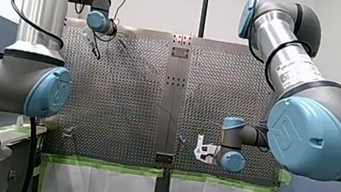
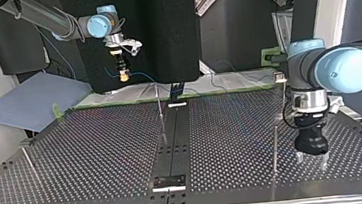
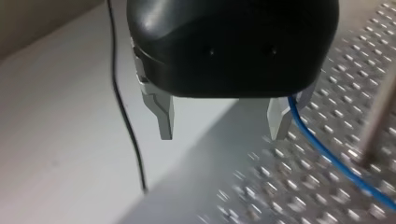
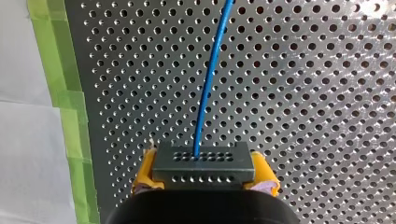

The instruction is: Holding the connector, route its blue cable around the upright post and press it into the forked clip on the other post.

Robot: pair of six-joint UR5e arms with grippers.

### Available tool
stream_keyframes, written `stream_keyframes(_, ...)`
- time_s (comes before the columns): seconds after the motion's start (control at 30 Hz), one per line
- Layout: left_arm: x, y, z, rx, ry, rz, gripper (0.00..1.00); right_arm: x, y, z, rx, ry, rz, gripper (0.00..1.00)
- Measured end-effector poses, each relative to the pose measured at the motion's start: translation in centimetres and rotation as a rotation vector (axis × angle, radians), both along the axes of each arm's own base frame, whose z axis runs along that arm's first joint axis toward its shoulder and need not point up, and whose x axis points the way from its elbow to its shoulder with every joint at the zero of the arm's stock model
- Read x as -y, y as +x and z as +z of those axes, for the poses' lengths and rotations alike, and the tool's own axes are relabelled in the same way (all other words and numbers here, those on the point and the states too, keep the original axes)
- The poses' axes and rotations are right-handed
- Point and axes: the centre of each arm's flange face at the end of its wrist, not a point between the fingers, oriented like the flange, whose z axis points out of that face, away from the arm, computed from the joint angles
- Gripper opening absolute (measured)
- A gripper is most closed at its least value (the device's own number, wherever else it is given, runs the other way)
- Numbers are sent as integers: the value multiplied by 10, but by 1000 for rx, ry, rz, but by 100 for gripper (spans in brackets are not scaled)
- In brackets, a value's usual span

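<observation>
My right gripper is shut on a grey connector, with a yellow pad on each side of it. A blue cable runs from the connector straight ahead over the perforated plate. In the top view this gripper hangs high over the back of the table, left of centre, and the cable trails off to the right. My left gripper, black with metal fingers, stands open just above the plate at the top view's right. A stretch of blue cable passes beside one finger, and nothing is between them.
Thin upright posts stand on the perforated table: one near the middle, one close to my left gripper, one behind it with a small head, and one at the left edge. A dark centre strip divides the plate.
</observation>
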Motion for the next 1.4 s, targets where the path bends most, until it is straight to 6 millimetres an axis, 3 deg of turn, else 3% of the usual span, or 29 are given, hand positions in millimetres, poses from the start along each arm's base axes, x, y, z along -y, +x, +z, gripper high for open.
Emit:
stream_keyframes(0.3,-2,5,-34,-26,-29,-17,100,0,1,0,2,-1,7,0)
stream_keyframes(0.9,8,-13,-98,-36,-79,-75,100,-1,2,0,3,-3,14,0)
stream_keyframes(1.4,7,-13,-100,-16,-139,-97,100,-1,3,0,3,-3,14,0)
